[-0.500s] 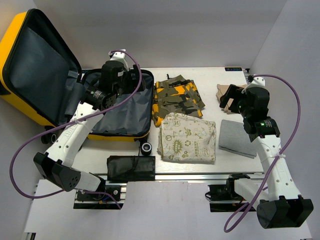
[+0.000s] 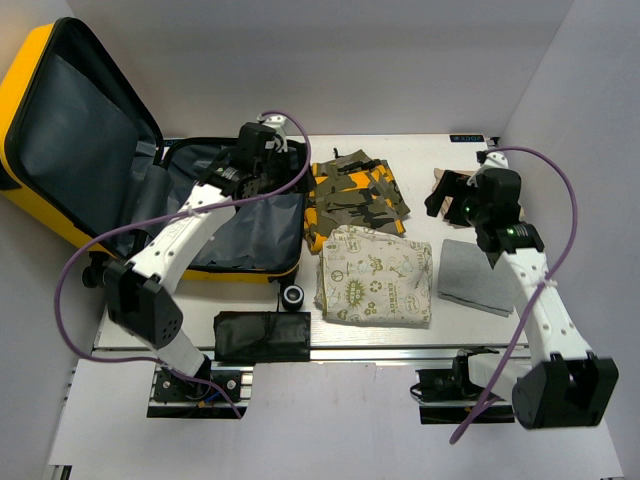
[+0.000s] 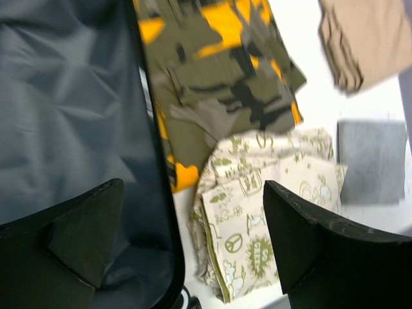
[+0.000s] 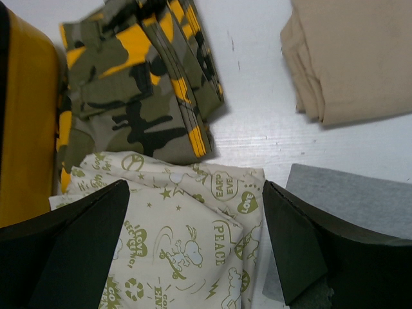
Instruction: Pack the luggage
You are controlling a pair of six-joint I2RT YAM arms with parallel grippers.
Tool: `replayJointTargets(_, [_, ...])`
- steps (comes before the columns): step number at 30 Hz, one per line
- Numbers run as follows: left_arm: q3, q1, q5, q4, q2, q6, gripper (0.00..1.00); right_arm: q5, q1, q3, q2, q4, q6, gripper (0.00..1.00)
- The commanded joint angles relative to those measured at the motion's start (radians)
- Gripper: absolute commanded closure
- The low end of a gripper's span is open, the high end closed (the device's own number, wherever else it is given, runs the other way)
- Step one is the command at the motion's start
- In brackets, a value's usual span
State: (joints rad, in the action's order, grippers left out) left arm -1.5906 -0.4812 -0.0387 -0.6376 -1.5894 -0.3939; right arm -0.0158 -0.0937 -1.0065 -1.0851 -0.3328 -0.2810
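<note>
The yellow hard-shell suitcase (image 2: 90, 130) lies open, its grey lining seemingly bare. The folded camouflage garment (image 2: 355, 195), cream printed cloth (image 2: 375, 275), grey cloth (image 2: 475, 275) and tan cloth (image 4: 354, 58) all wait on the white counter (image 2: 420, 150). Both arms' jaws gape wide, empty.

A white counter (image 2: 425, 165) sits inside a plain white booth. A back wall (image 2: 380, 60) rises behind its far edge, a right wall (image 2: 600, 90) slants in on one side, and a left wall (image 2: 35, 300) closes the other. A metal rail (image 2: 390, 353) runs along the counter's near edge, with a pale surface (image 2: 330, 430) below it. The light is soft and even, casting faint shadows. Up close, the counter top shows small dark scuffs (image 4: 233, 44).
</note>
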Motion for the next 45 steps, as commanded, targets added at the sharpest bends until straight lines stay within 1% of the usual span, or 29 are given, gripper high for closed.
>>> replayJointTargets(1, [-0.02,-0.014,-0.142,0.004,-0.024,-0.008,0.02,-0.052,-0.001,-0.052,-0.068,-0.02,-0.03,0.11])
replayJointTargets(2, [-0.011,-0.014,-0.151,0.004,-0.029,-0.011,0.02,-0.046,0.0,-0.055,-0.088,-0.043,-0.044,0.11])
replayJointTargets(4, [0.045,-0.039,-0.225,0.036,-0.032,-0.014,0.02,-0.027,-0.003,-0.031,-0.098,-0.084,-0.09,0.11])
replayJointTargets(6, [0.075,-0.062,-0.265,0.046,-0.041,-0.022,0.02,-0.013,0.002,0.023,-0.096,-0.109,-0.127,0.11])
replayJointTargets(9, [0.098,-0.137,-0.306,0.02,-0.075,-0.01,0.02,-0.018,0.002,0.103,-0.076,-0.144,-0.164,0.11])
replayJointTargets(10, [0.106,-0.176,-0.293,0.013,-0.086,-0.008,0.02,-0.03,0.0,0.126,-0.069,-0.146,-0.165,0.11])
replayJointTargets(13, [0.139,-0.239,-0.245,-0.026,-0.092,-0.016,0.02,-0.035,0.0,0.208,-0.027,-0.149,-0.17,0.11])
replayJointTargets(15, [0.184,-0.264,-0.187,-0.049,-0.089,-0.048,0.02,-0.042,0.003,0.239,0.007,-0.144,-0.161,0.11])
replayJointTargets(18, [0.265,-0.301,-0.155,-0.062,-0.089,-0.103,0.02,-0.076,0.002,0.281,0.047,-0.135,-0.146,0.11])
replayJointTargets(22, [0.322,-0.332,-0.063,-0.076,-0.101,-0.18,0.02,-0.108,0.002,0.325,0.076,-0.115,-0.126,0.11])
replayJointTargets(25, [0.339,-0.352,0.023,-0.066,-0.099,-0.25,0.02,-0.131,0.003,0.364,0.071,-0.097,-0.119,0.11])
replayJointTargets(27, [0.345,-0.362,0.13,-0.044,-0.119,-0.305,0.02,-0.147,0.0,0.396,0.062,-0.077,-0.122,0.11])
replayJointTargets(29, [0.305,-0.362,0.157,-0.047,-0.161,-0.322,0.02,-0.154,0.003,0.43,0.051,-0.04,-0.136,0.11])
replayJointTargets(30, [0.27,-0.373,0.18,-0.048,-0.212,-0.326,0.02,-0.154,0.002,0.439,0.047,-0.031,-0.153,0.11])
replayJointTargets(32, [0.244,-0.382,0.174,-0.039,-0.262,-0.321,0.02,-0.159,0.003,0.457,0.042,-0.008,-0.159,0.11])
replayJointTargets(34, [0.235,-0.392,0.157,-0.016,-0.32,-0.312,0.02,-0.167,0.0,0.494,0.04,0.05,-0.168,0.11])
replayJointTargets(37, [0.227,-0.392,0.152,-0.014,-0.366,-0.306,0.02,-0.176,-0.003,0.545,0.03,0.139,-0.184,0.11])
replayJointTargets(41, [0.273,-0.392,0.135,0.036,-0.373,-0.304,0.02,-0.194,-0.004,0.583,-0.007,0.202,-0.195,0.11])
replayJointTargets(43, [0.279,-0.392,0.125,0.05,-0.379,-0.296,0.04,-0.19,-0.003,0.595,-0.031,0.216,-0.189,0.11])
replayJointTargets(45, [0.284,-0.392,0.103,0.065,-0.386,-0.286,0.08,-0.168,-0.009,0.6,-0.047,0.224,-0.182,0.11])
